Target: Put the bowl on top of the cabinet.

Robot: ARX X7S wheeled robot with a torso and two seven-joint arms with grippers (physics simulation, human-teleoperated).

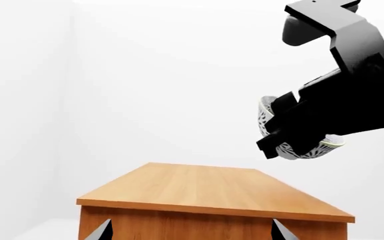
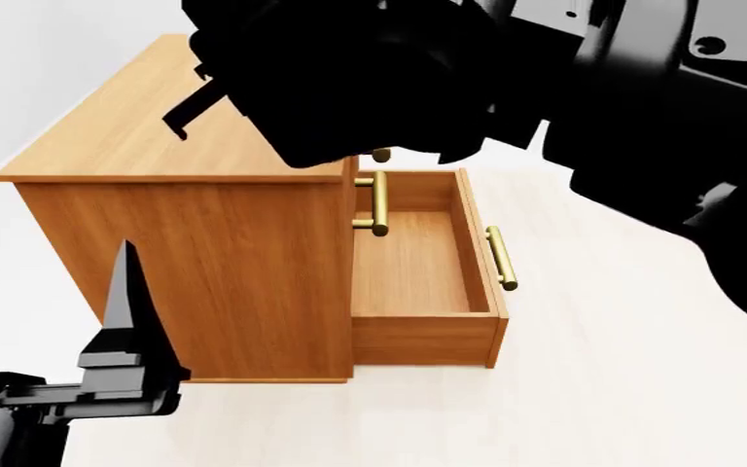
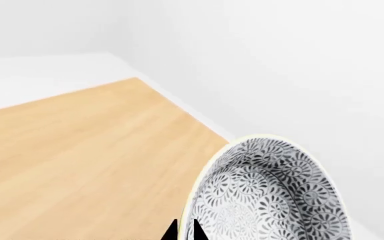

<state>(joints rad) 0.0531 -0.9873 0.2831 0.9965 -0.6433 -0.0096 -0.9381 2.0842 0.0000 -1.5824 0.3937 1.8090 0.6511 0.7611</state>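
One bowl [image 1: 299,145], aloft at right of frame in your right claw [image 1: 279,137], clamped on its rim above the cabinet [image 1: 212,192]; lowering and release remain. Left claw [image 2: 50,302] spread, empty.

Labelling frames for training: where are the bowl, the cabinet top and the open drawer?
bowl [image 3: 272,195], right wrist view, patterned inside.
cabinet top [image 1: 212,192], left wrist view, middle of the flat surface.
open drawer [image 2: 407,258], head view, bare floor inside.

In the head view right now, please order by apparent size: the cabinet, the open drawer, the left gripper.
1. cabinet, clearly largest.
2. open drawer.
3. left gripper; it sits close to the camera, so it looks bigger than it really is and the gap to the drawer is unsure.
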